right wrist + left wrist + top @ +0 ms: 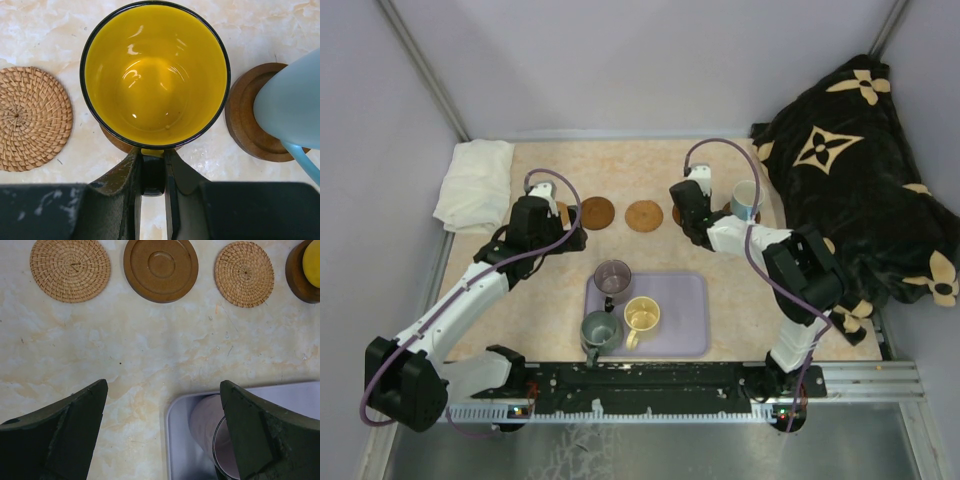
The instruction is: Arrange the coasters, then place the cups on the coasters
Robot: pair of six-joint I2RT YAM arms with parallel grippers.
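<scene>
Along the back runs a row of coasters: woven tan (70, 262), dark brown (161, 262), woven tan (244, 274). A yellow cup (155, 75) stands over a further dark brown coaster (112, 137), and my right gripper (153, 160) is shut on its handle. To its right a pale blue cup with a blue handle (295, 110) sits on a dark coaster (245, 125). My left gripper (162, 405) hangs open over bare table beside the tray corner. The purple-grey cup (613, 277), cream cup (641, 316) and grey-green cup (600, 332) stand in the lavender tray (690, 335).
A folded white cloth (475, 185) lies at the back left. A black blanket with tan flowers (850, 170) is heaped along the right side. A metal rail (650, 385) runs along the near edge between the arm bases.
</scene>
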